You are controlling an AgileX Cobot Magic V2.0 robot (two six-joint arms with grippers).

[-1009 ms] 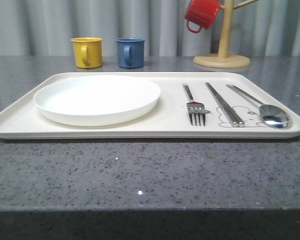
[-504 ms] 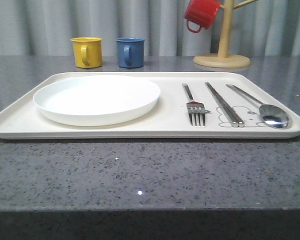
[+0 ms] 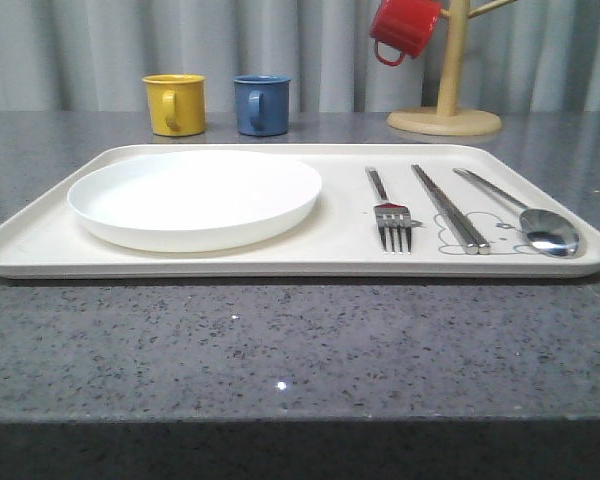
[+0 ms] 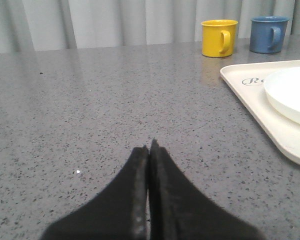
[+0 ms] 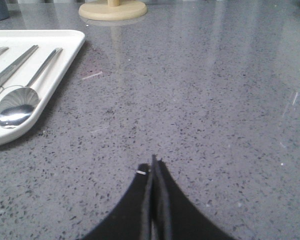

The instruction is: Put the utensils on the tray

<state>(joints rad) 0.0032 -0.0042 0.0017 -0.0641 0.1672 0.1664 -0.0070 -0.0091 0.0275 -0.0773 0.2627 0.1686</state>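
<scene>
The cream tray (image 3: 40, 240) lies across the grey table. On it rest a round white plate (image 3: 195, 197) at the left, then a silver fork (image 3: 388, 212), flat metal chopsticks (image 3: 448, 207) and a silver spoon (image 3: 540, 228) at the right. My left gripper (image 4: 149, 148) is shut with nothing in it, low over bare table to the left of the tray (image 4: 250, 107) and plate (image 4: 290, 92). My right gripper (image 5: 154, 162) is shut and empty over bare table to the right of the tray (image 5: 65, 55), where the spoon (image 5: 15, 107) and chopsticks (image 5: 12, 70) lie.
A yellow mug (image 3: 174, 104) and a blue mug (image 3: 261, 104) stand behind the tray. A wooden mug tree (image 3: 445, 110) at the back right carries a red mug (image 3: 404, 28). Grey curtains close the back. Bare speckled table stretches in front of the tray.
</scene>
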